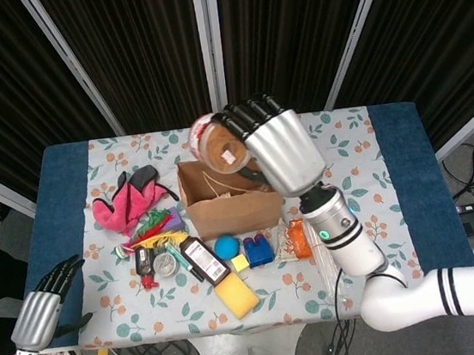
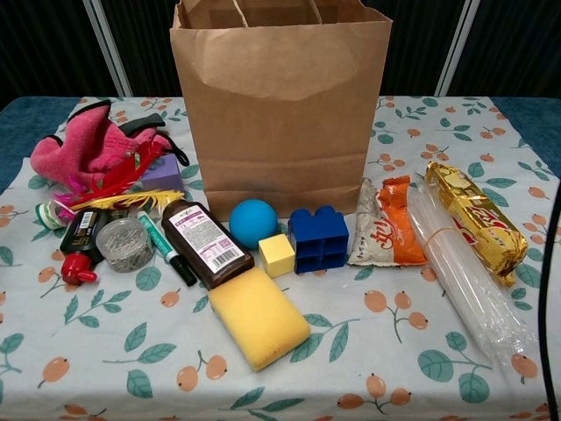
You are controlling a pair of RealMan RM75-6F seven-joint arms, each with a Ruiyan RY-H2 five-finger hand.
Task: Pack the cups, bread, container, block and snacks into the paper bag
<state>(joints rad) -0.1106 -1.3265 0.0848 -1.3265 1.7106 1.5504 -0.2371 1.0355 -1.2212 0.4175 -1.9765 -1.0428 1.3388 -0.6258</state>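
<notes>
Right hand (image 1: 278, 146) raised above the paper bag (image 1: 231, 197), grasping the round container (image 1: 220, 148) tilted over the bag's open top. Left hand (image 1: 47, 305) low, well off the bag's left past the surface (image 1: 414, 208) edge, holding nothing, fingers apart. In front of the bag: blue block (image 2: 318, 239), orange snack packet (image 2: 391, 232), gold snack pack (image 2: 475, 219), sleeve of clear cups (image 2: 460, 272).
</notes>
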